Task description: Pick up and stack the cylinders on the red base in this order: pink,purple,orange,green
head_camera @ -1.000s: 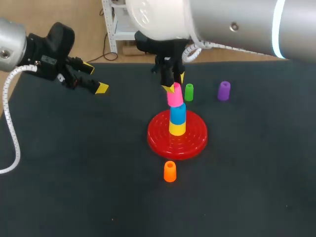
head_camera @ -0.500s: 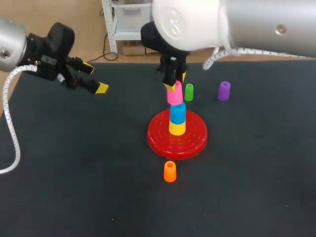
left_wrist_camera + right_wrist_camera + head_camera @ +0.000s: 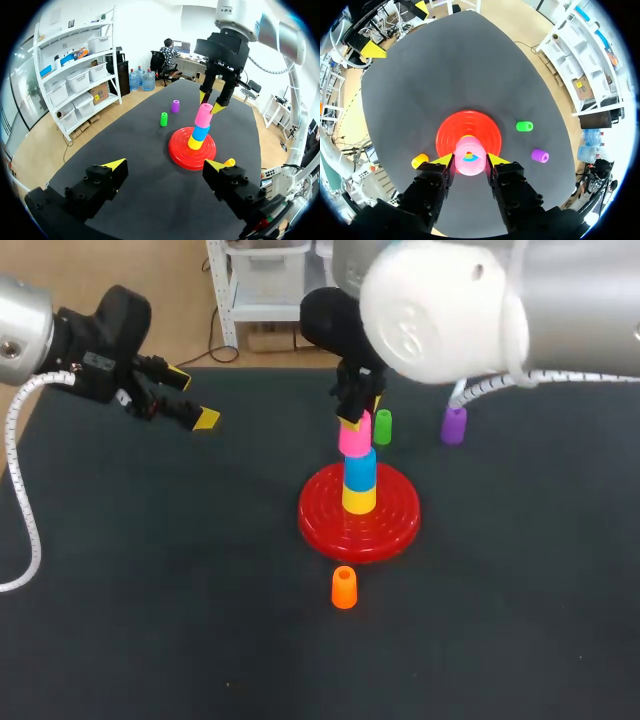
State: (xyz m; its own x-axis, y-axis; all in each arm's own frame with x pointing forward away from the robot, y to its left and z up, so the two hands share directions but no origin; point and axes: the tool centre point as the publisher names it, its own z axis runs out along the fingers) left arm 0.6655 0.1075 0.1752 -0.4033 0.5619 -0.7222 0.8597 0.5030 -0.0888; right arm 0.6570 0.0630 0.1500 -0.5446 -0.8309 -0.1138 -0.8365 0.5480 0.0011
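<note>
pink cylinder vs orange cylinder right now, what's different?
The pink cylinder is held just over the blue cylinder, which is on the yellow cylinder on the red base; the orange cylinder stands alone on the table beside the base. The pink cylinder is between the right gripper's fingers; the orange cylinder is clear of it. Same shape, about the same size.

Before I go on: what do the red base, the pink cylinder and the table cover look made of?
The red base: likely moulded hard plastic, glossy; light glints off its concentric ridges. The pink cylinder: probably plastic too, smooth, even colour, duller sheen. The table cover: a dark matt fabric or mat, no reflections; which I cannot tell.
</note>
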